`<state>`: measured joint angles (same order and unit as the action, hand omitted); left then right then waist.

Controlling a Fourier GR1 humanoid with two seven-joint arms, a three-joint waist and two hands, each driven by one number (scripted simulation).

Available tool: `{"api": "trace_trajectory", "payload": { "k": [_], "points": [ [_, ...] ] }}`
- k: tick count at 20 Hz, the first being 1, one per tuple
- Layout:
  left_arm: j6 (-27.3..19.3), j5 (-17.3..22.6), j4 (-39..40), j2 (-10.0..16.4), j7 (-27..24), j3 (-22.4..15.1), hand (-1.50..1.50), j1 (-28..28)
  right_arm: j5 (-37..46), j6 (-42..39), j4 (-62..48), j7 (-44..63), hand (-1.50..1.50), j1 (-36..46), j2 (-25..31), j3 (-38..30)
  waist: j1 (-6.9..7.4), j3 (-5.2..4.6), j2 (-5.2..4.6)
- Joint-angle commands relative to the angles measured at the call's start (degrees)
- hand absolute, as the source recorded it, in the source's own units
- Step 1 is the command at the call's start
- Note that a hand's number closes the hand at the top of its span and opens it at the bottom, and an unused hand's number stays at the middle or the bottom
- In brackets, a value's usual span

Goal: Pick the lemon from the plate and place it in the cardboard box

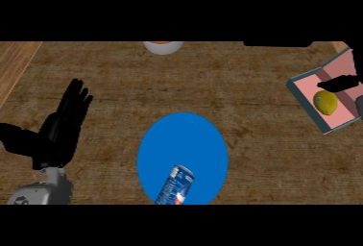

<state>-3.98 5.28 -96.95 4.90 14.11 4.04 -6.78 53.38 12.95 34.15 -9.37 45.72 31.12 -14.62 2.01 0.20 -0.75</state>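
The yellow lemon (pixel 326 103) lies inside the cardboard box (pixel 305 91), which has a pink inside and sits at the counter's right edge. Only a black part of my right hand (pixel 340 84) shows, just above the lemon and over the box; the rest is cut off by the view's right edge. The blue plate (pixel 183 144) is in the lower middle and has no lemon on it. My left hand (pixel 60 129) rests open at the left, fingers pointing up, far from the plate and the box.
A blue and white drink can (pixel 175 185) lies on the plate's near part. A white bowl (pixel 163 46) stands at the counter's far edge. A lighter wooden strip (pixel 14 62) runs along the far left.
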Motion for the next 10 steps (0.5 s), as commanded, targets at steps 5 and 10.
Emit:
{"api": "trace_trajectory", "payload": {
  "k": [5,10],
  "points": [
    [-0.44,-0.43,-1.11,-0.91,-1.48,-0.38,0.00,2.26,-16.29,0.54,-1.46,-11.69,-1.50,3.28,-1.60,-12.62,-0.77,-0.07,0.45],
    [-2.07,-1.15,2.18,-1.09,-0.51,0.30,0.00,-1.55,-28.02,-7.99,-3.03,-11.41,-1.50,6.56,-1.87,-21.45,-1.79,-0.06,0.51]
  ]
}}
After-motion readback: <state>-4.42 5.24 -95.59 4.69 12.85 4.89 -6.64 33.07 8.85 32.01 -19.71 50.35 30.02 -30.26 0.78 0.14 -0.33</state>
